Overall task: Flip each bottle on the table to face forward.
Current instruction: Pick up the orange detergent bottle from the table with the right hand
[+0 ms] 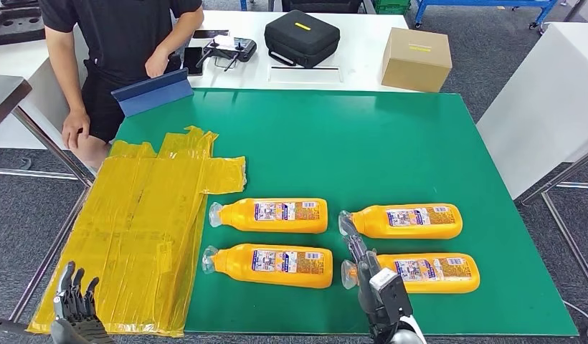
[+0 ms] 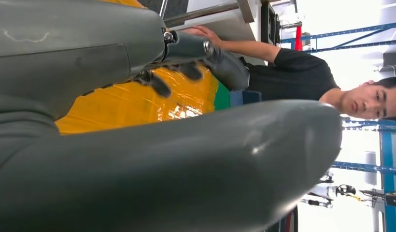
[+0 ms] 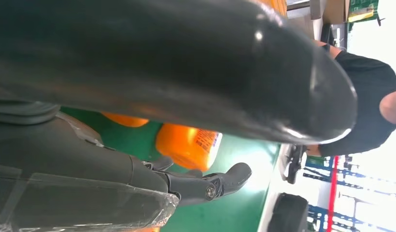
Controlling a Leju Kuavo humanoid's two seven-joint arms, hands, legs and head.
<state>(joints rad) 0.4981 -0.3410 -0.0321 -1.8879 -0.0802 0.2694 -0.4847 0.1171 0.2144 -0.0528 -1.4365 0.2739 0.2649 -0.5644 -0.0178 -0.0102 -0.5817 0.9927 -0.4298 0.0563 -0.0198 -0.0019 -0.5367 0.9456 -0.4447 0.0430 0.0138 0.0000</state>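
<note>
Four orange bottles lie on their sides on the green table, caps to the left and printed labels up. Two are on the left: the far one and the near one. Two are on the right: the far one and the near one. My right hand reaches in from the front edge with its fingers stretched out beside the caps of the right pair, holding nothing. An orange bottle lies just beyond its fingers. My left hand hovers at the table's front left corner, fingers apart and empty.
A crumpled yellow plastic sheet covers the table's left side. A blue board leans at the far left corner, where a person sits. On the white table behind are a black case, a cardboard box and a controller.
</note>
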